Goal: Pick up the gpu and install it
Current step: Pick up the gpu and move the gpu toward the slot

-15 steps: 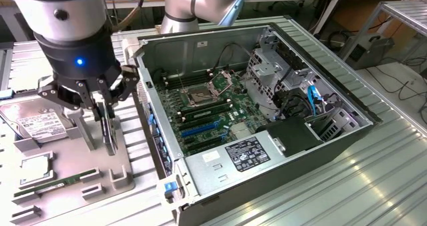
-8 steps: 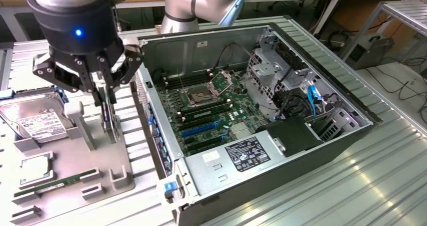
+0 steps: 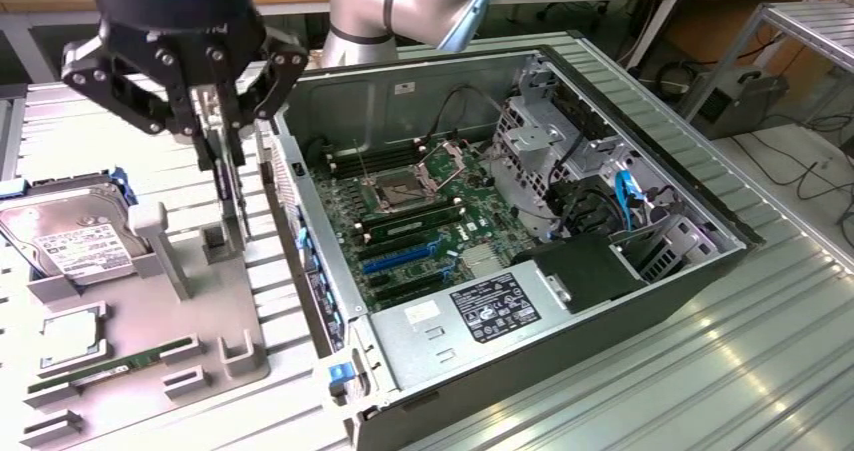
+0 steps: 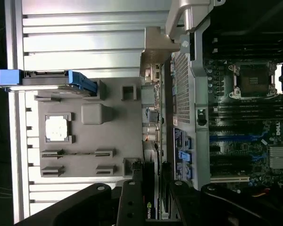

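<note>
My gripper (image 3: pixel 220 143) hangs over the grey fixture tray (image 3: pixel 200 316) on the exterior view's left, shut on the gpu (image 3: pixel 236 199). The card is upright and edge-on, and its silver bracket reaches down towards a holder post on the tray. I cannot tell whether it touches the post. In the wrist view the gripper (image 4: pixel 153 190) has its black fingers (image 4: pixel 131 200) clamped on both sides of the dark card edge of the gpu (image 4: pixel 150 209). The open computer case (image 3: pixel 641 301) lies just to the exterior view's right, with its motherboard (image 3: pixel 420 216) and blue slots (image 3: pixel 400 258) exposed.
A silver hard drive (image 3: pixel 74 239) in blue brackets, a processor (image 3: pixel 74 336) and a memory stick (image 3: pixel 114 363) rest on the tray. The case's side wall (image 3: pixel 300 261) rises between tray and motherboard. A metal cage (image 3: pixel 547 151) and fan fill the case's right, and the power supply lies along its near side.
</note>
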Action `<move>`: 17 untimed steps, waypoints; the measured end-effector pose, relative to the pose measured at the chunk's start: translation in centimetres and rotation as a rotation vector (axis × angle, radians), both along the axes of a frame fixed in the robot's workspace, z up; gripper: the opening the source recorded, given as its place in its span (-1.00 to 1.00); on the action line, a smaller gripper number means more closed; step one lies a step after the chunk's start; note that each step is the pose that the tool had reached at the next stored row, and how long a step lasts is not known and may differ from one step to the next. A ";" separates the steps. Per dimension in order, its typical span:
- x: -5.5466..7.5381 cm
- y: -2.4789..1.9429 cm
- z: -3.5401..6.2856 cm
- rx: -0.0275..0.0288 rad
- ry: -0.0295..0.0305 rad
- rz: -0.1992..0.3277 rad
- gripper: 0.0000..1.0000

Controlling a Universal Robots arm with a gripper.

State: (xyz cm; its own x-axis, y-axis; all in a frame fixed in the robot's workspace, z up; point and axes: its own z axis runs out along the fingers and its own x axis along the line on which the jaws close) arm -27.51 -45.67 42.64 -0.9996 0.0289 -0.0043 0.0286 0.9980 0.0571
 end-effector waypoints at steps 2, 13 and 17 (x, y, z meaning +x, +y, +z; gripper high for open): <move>0.7 -0.11 1.04 0.0038 0.0000 0.000 -0.47; 6.3 -0.51 3.95 0.0352 0.0012 0.000 -0.47; 8.1 -0.51 3.96 0.0364 0.0017 0.001 -0.47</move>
